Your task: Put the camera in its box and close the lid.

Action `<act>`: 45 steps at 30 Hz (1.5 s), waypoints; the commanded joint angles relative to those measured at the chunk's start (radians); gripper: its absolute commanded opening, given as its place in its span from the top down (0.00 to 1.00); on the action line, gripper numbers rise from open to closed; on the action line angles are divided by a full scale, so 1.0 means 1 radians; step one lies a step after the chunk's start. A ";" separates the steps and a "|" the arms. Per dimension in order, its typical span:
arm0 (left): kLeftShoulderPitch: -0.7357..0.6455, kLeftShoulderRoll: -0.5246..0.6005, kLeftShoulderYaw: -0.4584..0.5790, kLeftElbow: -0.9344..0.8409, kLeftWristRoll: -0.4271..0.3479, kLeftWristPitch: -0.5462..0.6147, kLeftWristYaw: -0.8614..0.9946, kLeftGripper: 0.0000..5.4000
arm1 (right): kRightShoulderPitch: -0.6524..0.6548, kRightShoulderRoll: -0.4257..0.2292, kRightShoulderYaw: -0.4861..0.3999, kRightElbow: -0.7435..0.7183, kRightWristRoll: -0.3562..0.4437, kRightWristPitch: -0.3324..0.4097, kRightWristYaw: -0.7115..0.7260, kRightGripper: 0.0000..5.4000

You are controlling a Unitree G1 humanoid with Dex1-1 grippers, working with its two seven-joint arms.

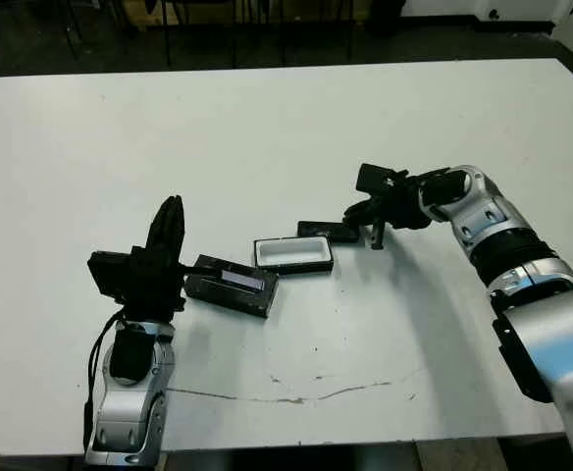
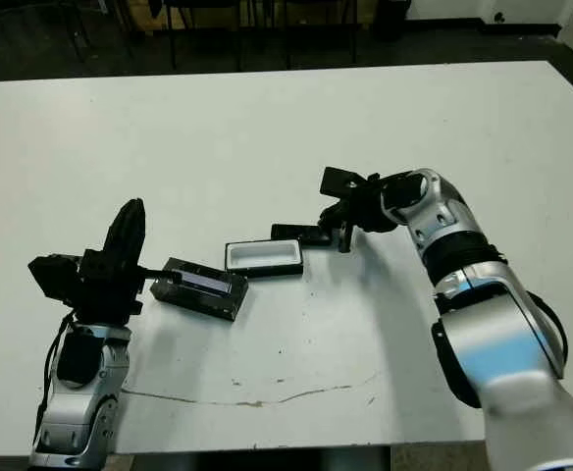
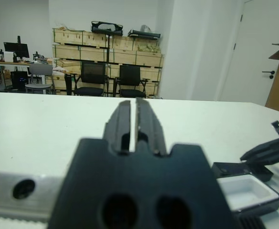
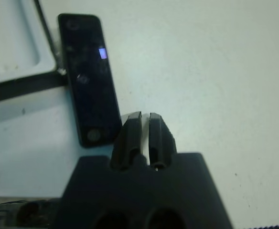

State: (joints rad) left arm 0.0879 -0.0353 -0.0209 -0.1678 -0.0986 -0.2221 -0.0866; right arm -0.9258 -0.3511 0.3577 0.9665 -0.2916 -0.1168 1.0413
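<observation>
Camera point(image 4: 88, 78) — a slim black bar with rounded ends and a glossy face — lies flat on the white surface point(image 1: 267, 128) near the middle of the head view, touching or just beside the far right corner of the box point(image 1: 293, 254). It looks light and rigid, but the shiny face is likely slippery and thin enough to be awkward to lift off a flat top; pinching it across its narrow width, by the long edges near mid-length, seems the safest hold. The box sits open with its white lining empty. To its lower left, the lid point(image 1: 232, 285) rests with its pale strip upward, slightly askew.

The right claw point(image 4: 145, 138) hangs just beside the camera's near end, its fingers nearly together with only a thin slit between them, gripping nothing. The left claw point(image 3: 133, 125), at the lower left of the head view, points upward beside the lid — fingers likewise almost closed and empty.
</observation>
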 commanded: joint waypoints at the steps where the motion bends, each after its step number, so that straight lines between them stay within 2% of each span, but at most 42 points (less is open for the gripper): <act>1: 0.015 0.009 0.003 0.008 0.007 0.008 0.001 0.99 | 0.054 -0.018 0.018 0.001 -0.010 0.014 0.023 1.00; 4: 0.013 0.010 0.003 0.012 0.010 0.003 0.001 0.99 | 0.061 -0.028 0.026 -0.013 -0.012 0.001 0.031 1.00; 13: 0.017 0.006 0.003 0.005 0.001 0.013 0.001 0.99 | 0.062 -0.028 0.023 -0.033 0.018 0.060 0.070 1.00; 23: 0.018 0.007 0.003 0.010 0.003 0.007 0.001 0.99 | 0.092 -0.035 -0.006 -0.087 0.068 0.046 0.072 1.00; 26: 0.018 0.008 0.004 0.012 0.005 0.004 0.001 0.99 | 0.123 -0.036 -0.037 -0.126 0.079 0.042 -0.006 1.00; 30: 0.019 0.007 0.004 0.007 0.002 0.010 0.000 0.99 | 0.188 -0.045 -0.096 -0.213 0.087 0.005 -0.185 1.00; 36: 0.023 0.008 0.004 0.006 0.002 0.006 -0.002 0.99 | 0.254 -0.064 -0.193 -0.386 0.098 0.069 -0.377 1.00; 39: 0.024 0.009 0.003 0.000 0.006 0.015 0.002 0.99 | 0.286 -0.069 -0.261 -0.458 0.150 0.064 -0.428 1.00; 41: 0.024 0.009 0.003 0.001 0.007 0.016 0.002 0.99 | 0.307 -0.070 -0.297 -0.518 0.191 0.097 -0.436 1.00; 44: 0.022 0.010 0.005 0.008 -0.003 0.007 -0.007 0.99 | 0.331 -0.093 -0.320 -0.603 0.253 0.145 -0.382 1.00; 45: 0.023 0.010 0.005 0.006 -0.004 0.009 -0.006 1.00 | 0.334 -0.104 -0.327 -0.625 0.298 0.176 -0.329 0.98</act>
State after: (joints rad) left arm 0.0943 -0.0348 -0.0192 -0.1719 -0.1021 -0.2223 -0.0899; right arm -0.6178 -0.4322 0.0377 0.3683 -0.0287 0.0170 0.6637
